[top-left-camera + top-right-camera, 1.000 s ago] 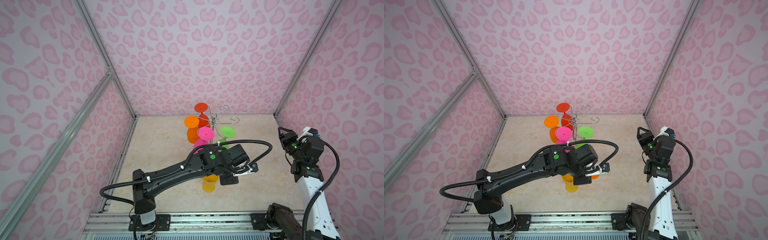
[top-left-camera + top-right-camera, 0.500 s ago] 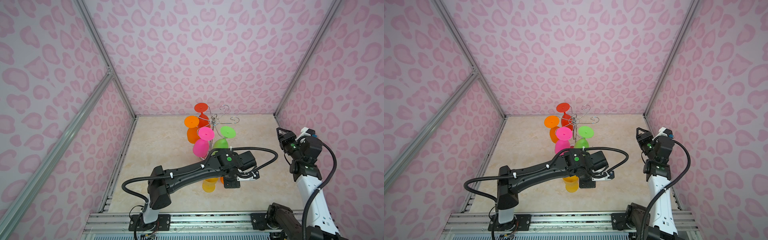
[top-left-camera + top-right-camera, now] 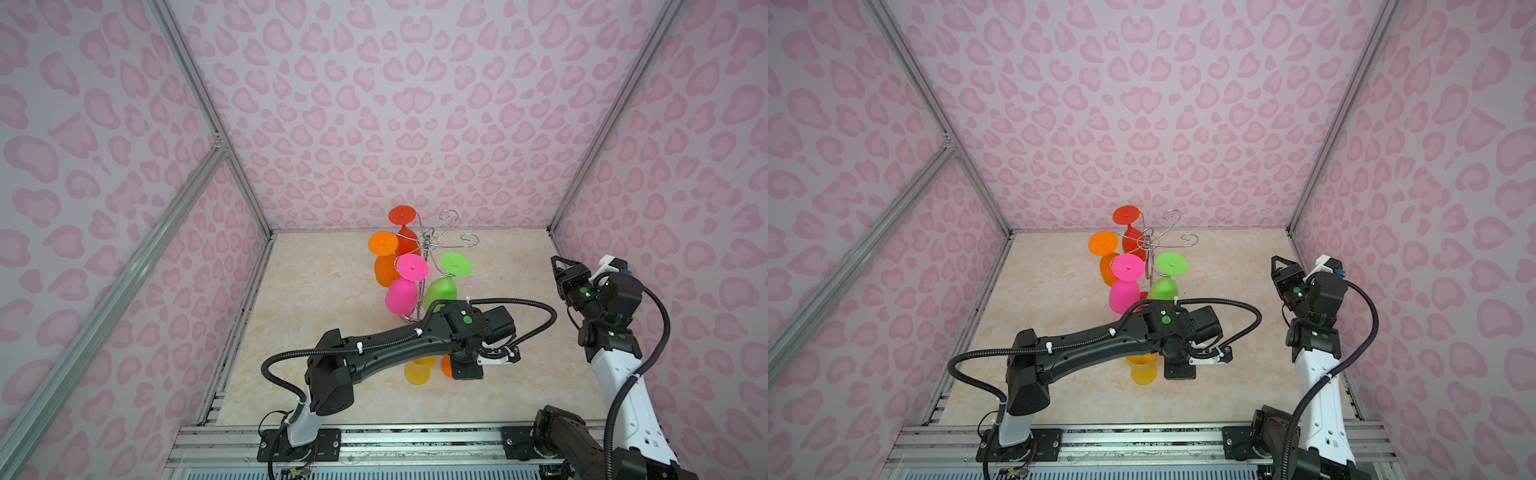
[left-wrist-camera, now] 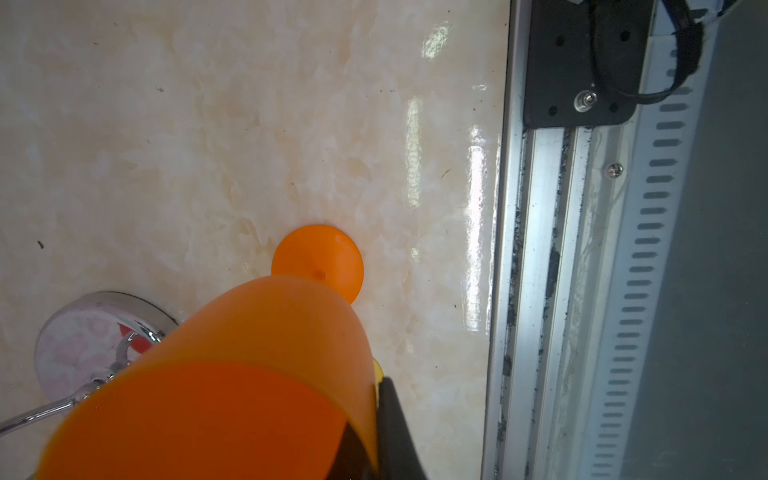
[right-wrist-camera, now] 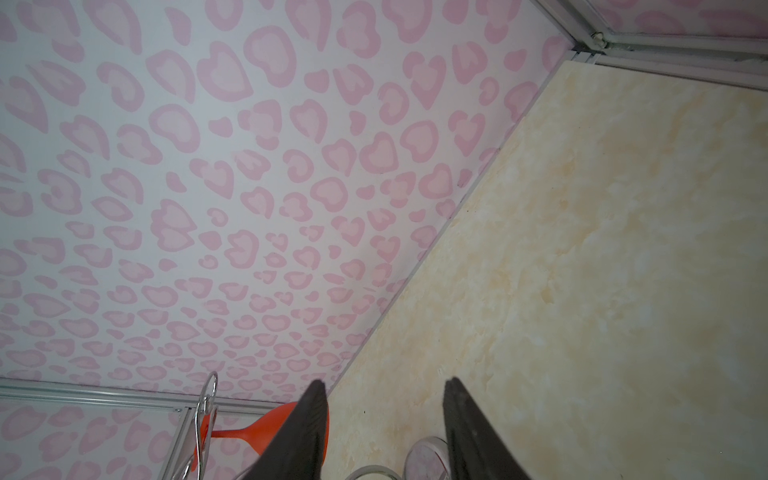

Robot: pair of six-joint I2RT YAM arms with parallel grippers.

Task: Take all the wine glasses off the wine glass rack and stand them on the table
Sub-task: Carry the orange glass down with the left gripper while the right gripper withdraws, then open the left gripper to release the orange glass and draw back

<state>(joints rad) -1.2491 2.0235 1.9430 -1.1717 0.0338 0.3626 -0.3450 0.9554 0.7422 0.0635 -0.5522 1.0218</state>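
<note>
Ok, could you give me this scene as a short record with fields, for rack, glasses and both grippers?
rack: upright on the table
hanging upside down: red glass, orange glass, pink glass, green glass
empty hooks: two
yellow glass: off the rack, foot down near the table front; contact unclear
left gripper: shut on second orange glass rim
right gripper: open, empty, at the right side
</note>
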